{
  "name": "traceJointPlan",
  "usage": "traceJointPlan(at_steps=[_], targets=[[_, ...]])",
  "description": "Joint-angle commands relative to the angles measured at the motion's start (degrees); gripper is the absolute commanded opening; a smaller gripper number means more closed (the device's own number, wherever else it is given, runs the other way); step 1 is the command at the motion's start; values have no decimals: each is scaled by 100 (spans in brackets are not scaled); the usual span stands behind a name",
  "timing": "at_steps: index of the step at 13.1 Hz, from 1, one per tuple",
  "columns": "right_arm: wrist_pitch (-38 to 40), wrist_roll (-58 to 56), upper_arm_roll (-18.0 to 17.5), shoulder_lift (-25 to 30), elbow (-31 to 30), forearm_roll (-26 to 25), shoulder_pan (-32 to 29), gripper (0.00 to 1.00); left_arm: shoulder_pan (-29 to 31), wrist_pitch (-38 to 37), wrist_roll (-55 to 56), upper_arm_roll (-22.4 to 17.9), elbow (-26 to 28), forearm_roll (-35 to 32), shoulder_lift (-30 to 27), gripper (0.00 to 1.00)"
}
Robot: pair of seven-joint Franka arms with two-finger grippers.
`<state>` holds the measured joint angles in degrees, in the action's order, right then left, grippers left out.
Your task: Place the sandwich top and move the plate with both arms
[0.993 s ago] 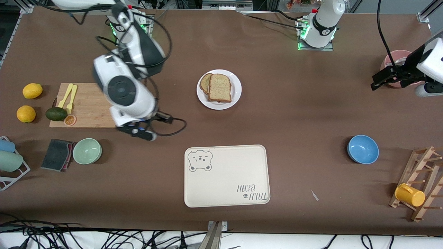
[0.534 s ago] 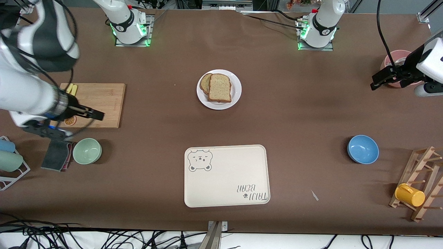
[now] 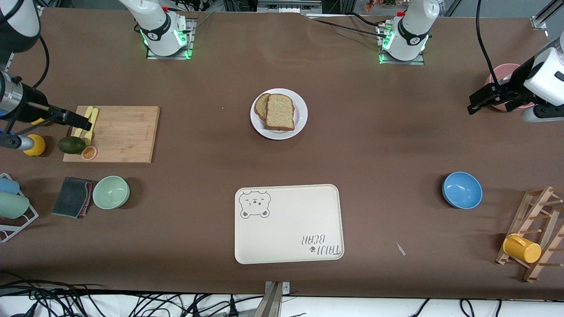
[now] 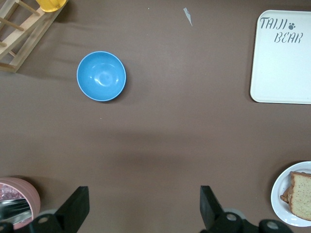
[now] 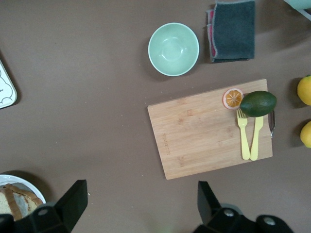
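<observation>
The plate (image 3: 279, 114) sits mid-counter, bare brown counter (image 3: 374, 145) all round, the tray (image 3: 288, 223) nearer the camera. On it lies the top (image 3: 280, 112) (speckled tan, darker crust). Left hand (image 3: 476, 102) and right hand (image 3: 77, 119) hang wide, empty, over the counter's ends.
</observation>
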<state>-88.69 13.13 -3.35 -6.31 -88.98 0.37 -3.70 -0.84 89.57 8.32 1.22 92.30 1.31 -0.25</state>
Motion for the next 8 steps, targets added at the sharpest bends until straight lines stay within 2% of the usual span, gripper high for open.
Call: traceJointPlan(at_steps=[1,4,8], targets=[[-254,-713,27,498,-540,-45,-280,100,-4,-115,38,-17,-142,168,43,100],[-333,-707,45,666,-752,15,-316,100,13,-115,38,-17,-142,168,52,100],[-544,-864,-122,709,-927,51,-298,100,92,-115,30,-34,-133,168,122,100]])
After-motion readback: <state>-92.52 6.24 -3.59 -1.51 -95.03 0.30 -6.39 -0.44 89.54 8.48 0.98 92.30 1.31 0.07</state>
